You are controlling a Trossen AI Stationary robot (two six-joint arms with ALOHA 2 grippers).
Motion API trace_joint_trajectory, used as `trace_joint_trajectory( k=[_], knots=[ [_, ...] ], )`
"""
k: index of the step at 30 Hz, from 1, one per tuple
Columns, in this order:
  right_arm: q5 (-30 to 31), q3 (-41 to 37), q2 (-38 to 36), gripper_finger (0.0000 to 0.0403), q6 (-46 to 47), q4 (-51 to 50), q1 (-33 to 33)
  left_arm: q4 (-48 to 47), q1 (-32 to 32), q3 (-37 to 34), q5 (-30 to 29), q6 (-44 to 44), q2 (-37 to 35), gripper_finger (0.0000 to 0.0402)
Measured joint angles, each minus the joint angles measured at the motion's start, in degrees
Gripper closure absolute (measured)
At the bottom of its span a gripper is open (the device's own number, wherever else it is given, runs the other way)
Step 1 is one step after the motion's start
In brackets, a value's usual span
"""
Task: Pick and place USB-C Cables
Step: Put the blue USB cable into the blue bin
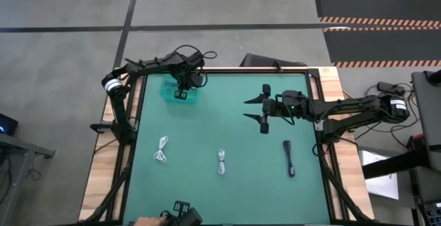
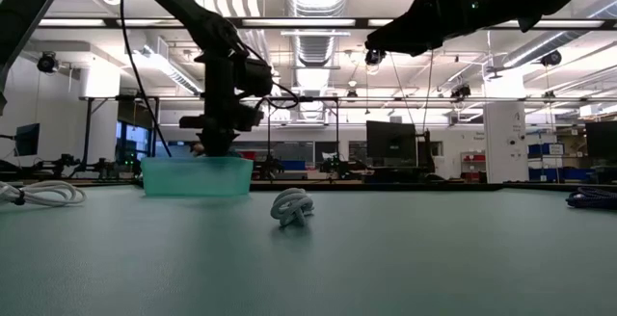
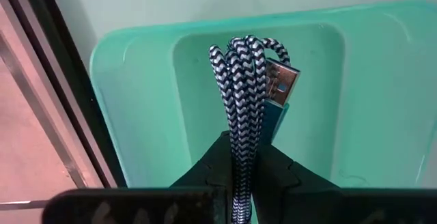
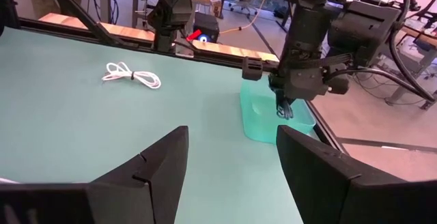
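left gripper [image 3: 244, 166] jaws pinch braided navy-and-white USB-C cable bundle [image 3: 247, 87] mid-coil over translucent teal plastic bin [image 3: 136, 115], looks light, floppy, grippy braid; right gripper [image 1: 264, 109] jaws spread, idle mid-table

No readable text, labels, brands or numbers on table, arms or room beyond.

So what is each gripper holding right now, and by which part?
Left gripper pinches the braided cable bundle around its middle, over the teal bin. Right gripper holds nothing.
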Motion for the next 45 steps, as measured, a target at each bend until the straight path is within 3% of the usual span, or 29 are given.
trace_joint_trajectory(
  k=[26, 45],
  knots=[
    [0.0, -0.2, 0.0, 0.0188, 0.4, 0.0, 0.0, 6.7, 0.0, -7.6, 0.2, 0.1, 0.0, 0.0384],
    [0.0, -0.3, 0.0, 0.0188, 0.9, 0.0, 0.0, 7.4, 0.0, -8.0, 0.2, -0.2, 0.0, 0.0384]
  ],
)
